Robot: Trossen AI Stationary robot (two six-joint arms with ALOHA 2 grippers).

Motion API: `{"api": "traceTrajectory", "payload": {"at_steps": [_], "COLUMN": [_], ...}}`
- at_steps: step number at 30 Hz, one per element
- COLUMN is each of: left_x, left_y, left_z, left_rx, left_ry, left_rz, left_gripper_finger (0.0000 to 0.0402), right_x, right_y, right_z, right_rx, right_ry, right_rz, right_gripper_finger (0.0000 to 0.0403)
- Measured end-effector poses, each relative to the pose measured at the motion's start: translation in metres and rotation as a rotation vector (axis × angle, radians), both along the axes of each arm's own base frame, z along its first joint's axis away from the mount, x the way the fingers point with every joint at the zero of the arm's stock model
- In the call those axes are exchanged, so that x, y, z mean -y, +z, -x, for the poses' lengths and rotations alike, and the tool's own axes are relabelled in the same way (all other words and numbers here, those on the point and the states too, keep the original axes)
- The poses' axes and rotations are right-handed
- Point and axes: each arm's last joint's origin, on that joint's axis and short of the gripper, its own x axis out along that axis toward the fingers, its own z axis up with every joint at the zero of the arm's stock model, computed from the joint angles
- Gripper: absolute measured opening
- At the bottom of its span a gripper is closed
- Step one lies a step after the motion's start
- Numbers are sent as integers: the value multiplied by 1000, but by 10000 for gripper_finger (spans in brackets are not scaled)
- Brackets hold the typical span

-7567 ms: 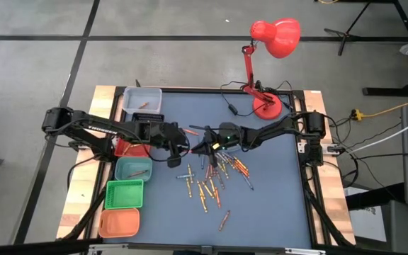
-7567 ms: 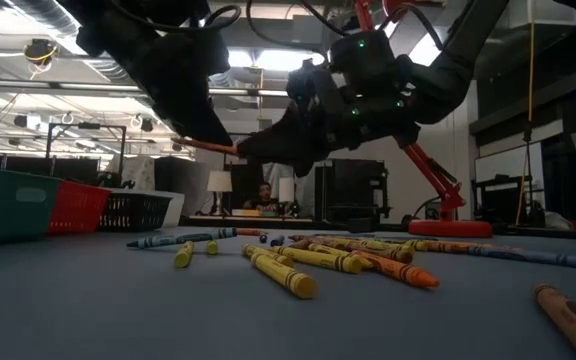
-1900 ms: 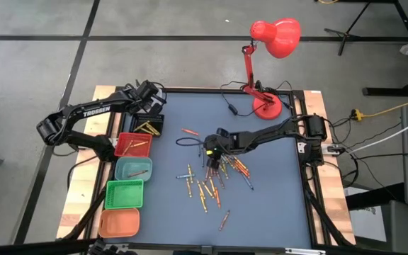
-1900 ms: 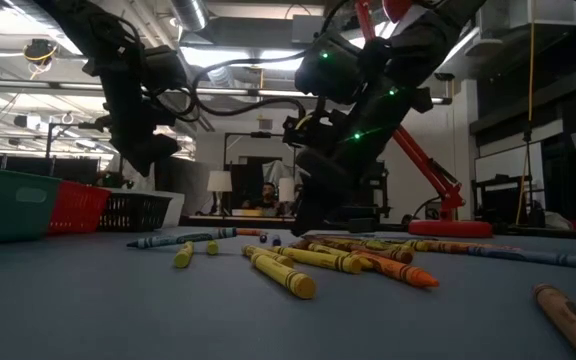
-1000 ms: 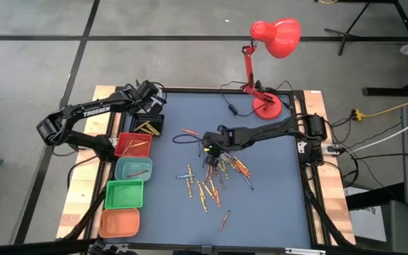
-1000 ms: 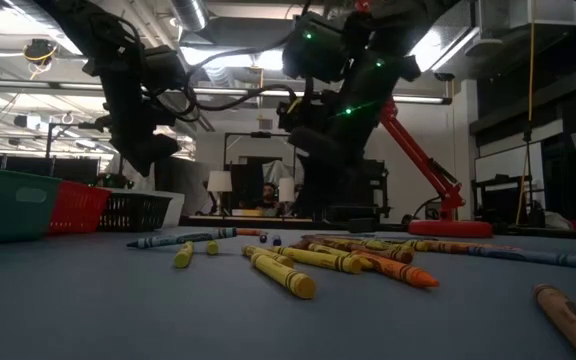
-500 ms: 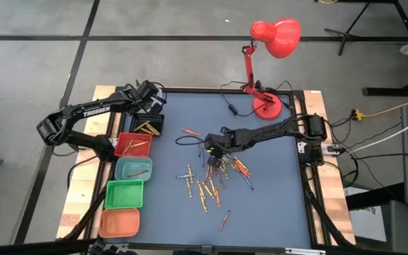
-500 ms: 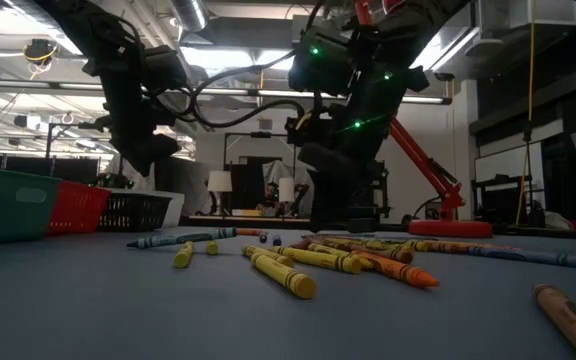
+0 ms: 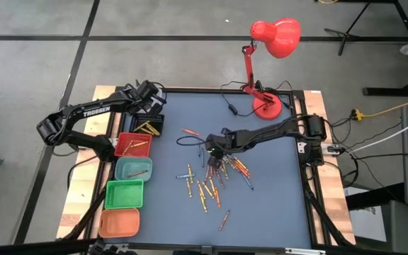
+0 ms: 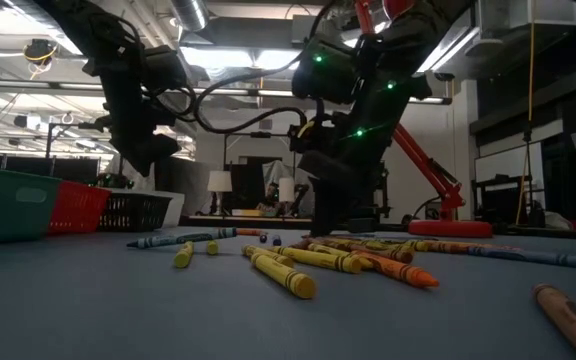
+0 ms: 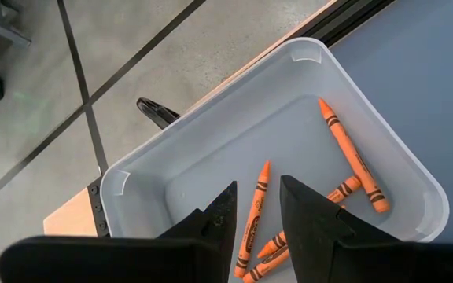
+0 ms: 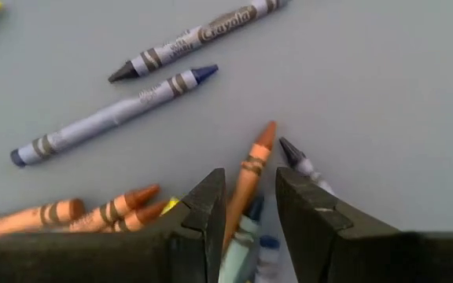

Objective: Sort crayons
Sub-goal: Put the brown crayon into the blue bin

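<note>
Many crayons [image 9: 214, 177] lie loose in a pile at the middle of the blue-grey table. My right gripper [image 12: 250, 179] is open and points down at the pile's far end [image 9: 209, 151], close over the table. Its fingers stand on either side of an orange crayon [image 12: 259, 145] that lies flat; I cannot tell whether they touch it. My left gripper [image 11: 256, 189] hangs open over a pale grey bin [image 11: 305, 43] at the table's far left corner [image 9: 149, 95]. Four orange crayons [image 11: 351, 157] lie in that bin.
A row of bins runs down the table's left edge: black [image 9: 147, 127], red [image 9: 133, 144], teal [image 9: 133, 168], green [image 9: 124, 193], orange [image 9: 119, 223]. A red desk lamp [image 9: 264, 71] stands at the far right. Two grey-wrapped crayons [image 12: 108, 118] lie beyond the right gripper.
My right gripper has sunk a little toward the far end of the crayon pile and opened. The crayons lie as they did.
</note>
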Motion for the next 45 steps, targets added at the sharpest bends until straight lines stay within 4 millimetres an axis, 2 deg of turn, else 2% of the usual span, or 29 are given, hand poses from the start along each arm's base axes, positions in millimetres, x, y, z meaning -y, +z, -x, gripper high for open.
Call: {"api": "traceTrajectory", "payload": {"at_steps": [8,19,28,35,45], "left_x": [0,0,0,0,-2], "left_y": [0,0,0,0,4], "left_z": [0,0,0,-2,-15], "left_rx": [0,0,0,32,253], "left_ry": [0,-2,-2,-23,-177], "left_rz": [0,0,0,10,84], "left_gripper_finger": [82,82,82,82,82], "right_x": [0,0,0,0,-1], "right_y": [-10,-10,-8,-3,27], "right_z": [-3,-6,-6,-8,-32], "right_rx": [-6,18,29,36,171], "right_ry": [3,6,5,15,106], "right_rz": [-5,1,1,6,7], "right_gripper_finger": [107,10,27,11,17]}}
